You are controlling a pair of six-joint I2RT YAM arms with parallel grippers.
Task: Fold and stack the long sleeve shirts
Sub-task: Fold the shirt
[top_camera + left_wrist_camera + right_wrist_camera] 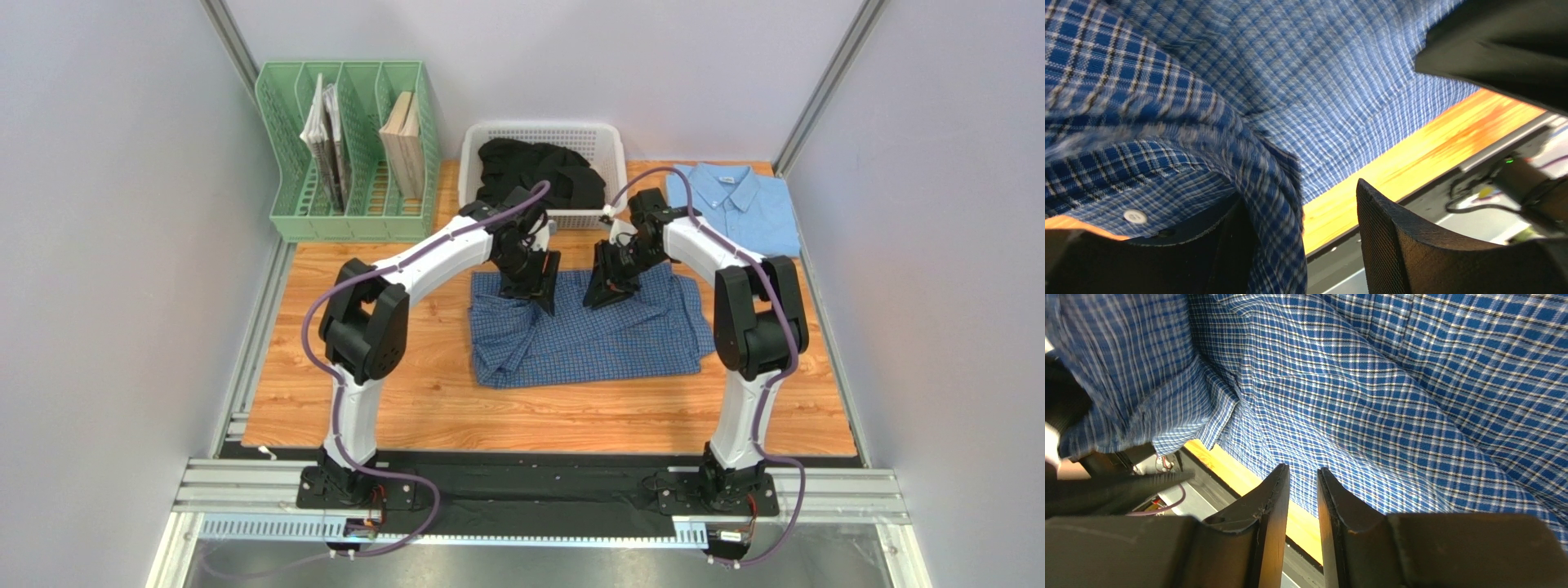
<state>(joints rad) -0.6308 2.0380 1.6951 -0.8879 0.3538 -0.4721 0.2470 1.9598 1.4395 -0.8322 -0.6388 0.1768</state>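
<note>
The dark blue checked shirt [594, 333] lies partly folded in the middle of the table, its left part bunched. Both grippers hover over its far edge. My left gripper [537, 289] [1303, 205] is open. A fold of the checked shirt [1229, 104] with a white button [1135, 216] drapes over its left finger, and nothing is pinched between the fingers. My right gripper [610, 289] [1303, 473] is open by a narrow gap that holds nothing, with the checked shirt [1389, 404] just beyond its tips. The plain light blue shirt [734, 206] lies folded at the back right corner.
A white basket [610, 139] with a dark garment [540, 172] stands at the back centre, close behind both grippers. A green file rack [347, 153] holding books stands at the back left. Bare wooden table [368, 404] shows left and in front of the shirt.
</note>
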